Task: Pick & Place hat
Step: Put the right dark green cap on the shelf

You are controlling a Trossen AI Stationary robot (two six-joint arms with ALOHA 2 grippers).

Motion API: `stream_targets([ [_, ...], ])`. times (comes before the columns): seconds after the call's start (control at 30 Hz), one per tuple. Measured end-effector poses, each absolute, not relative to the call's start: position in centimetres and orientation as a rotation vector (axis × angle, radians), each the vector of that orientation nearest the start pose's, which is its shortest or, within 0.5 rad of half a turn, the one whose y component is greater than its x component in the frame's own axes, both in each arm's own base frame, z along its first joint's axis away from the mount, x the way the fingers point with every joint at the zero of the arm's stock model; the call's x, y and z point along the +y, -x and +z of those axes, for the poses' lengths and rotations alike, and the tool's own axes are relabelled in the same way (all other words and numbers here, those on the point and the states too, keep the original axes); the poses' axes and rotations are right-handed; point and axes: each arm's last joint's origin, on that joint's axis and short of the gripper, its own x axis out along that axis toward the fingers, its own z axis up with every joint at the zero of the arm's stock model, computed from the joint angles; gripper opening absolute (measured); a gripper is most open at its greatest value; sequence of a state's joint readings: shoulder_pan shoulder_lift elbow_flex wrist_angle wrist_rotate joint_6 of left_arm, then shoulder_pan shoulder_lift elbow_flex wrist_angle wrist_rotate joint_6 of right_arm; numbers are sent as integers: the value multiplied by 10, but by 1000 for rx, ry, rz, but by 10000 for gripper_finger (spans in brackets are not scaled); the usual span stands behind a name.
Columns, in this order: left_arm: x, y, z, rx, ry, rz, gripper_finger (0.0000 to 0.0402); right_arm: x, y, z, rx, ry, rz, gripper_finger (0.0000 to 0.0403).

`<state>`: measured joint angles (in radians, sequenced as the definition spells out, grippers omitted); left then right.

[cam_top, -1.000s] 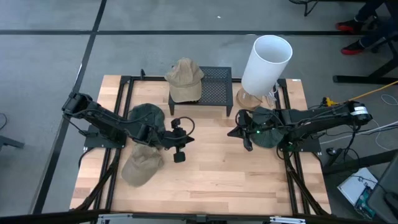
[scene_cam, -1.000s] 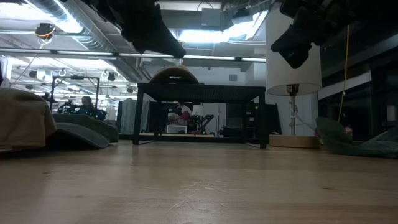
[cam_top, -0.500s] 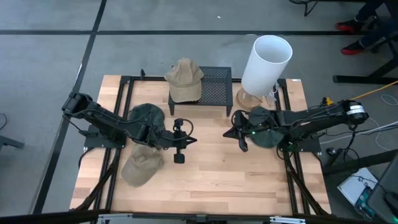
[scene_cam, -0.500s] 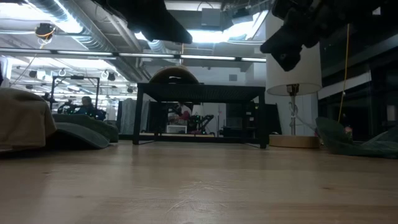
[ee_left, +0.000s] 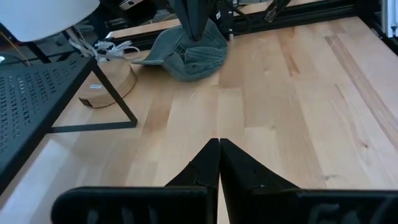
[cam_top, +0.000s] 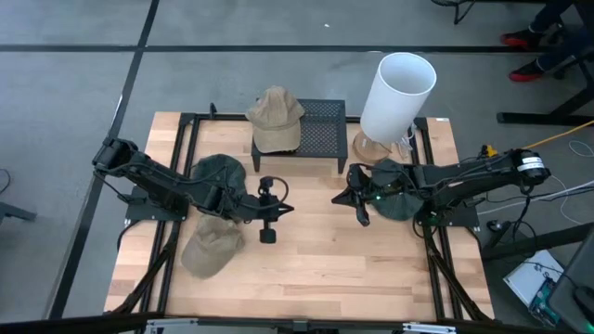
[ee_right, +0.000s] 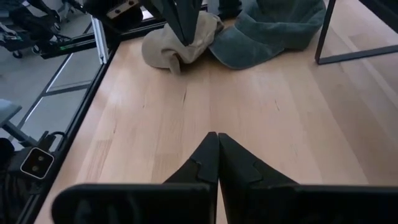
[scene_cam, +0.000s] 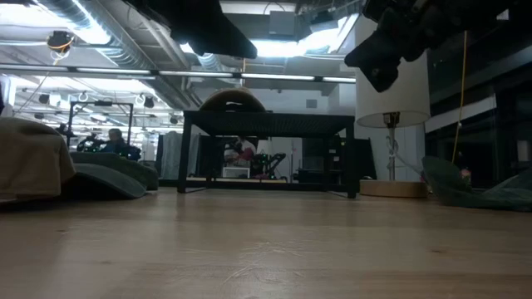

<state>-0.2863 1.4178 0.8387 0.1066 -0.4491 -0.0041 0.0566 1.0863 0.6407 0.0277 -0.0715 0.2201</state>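
Light wooden table [cam_top: 306, 269] on a grey floor, black frame rails along both sides; open workshop room behind in the low view, ceiling lights, a seated person far off. Black perforated metal stand [cam_top: 320, 130] at the far edge of the table, tan hat [cam_top: 276, 119] sitting on its left end, brim hanging over the front. White lamp [cam_top: 397, 96] on a round wooden base just right of the stand. Dark green hat [cam_top: 217, 173] left of centre, second tan hat [cam_top: 212, 246] nearer the front edge just below it, both partly under the left arm. Another dark green hat [cam_top: 394, 202] on the right side near the lamp base, partly covered by the right arm. Left gripper [cam_top: 269, 210] raised above bare wood near table centre, fingers pressed together, holding nothing; own wrist view confirms tips [ee_left: 217, 163] touching. Right gripper [cam_top: 360, 202] also off the surface, right of centre, pointing toward the left one, fingers closed with nothing between them, tips [ee_right: 216, 155] meeting in its wrist view. Grippers well apart, bare wood between.
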Motion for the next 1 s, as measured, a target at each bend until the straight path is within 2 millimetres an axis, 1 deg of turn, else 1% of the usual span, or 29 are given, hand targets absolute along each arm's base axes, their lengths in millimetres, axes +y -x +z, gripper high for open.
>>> stream_targets([
  [0.4,-73,-292,238,443,-175,162,5,15,-232,246,431,-193,86,7],
  [0.57,-73,-292,238,443,-175,162,5,15,-232,247,424,-149,95,7],
  [0.8,-73,-292,238,443,-175,161,7,15,-233,250,384,-148,99,7],
  [1.0,-73,-292,238,444,-176,161,5,15,-236,258,300,-150,105,7],
])
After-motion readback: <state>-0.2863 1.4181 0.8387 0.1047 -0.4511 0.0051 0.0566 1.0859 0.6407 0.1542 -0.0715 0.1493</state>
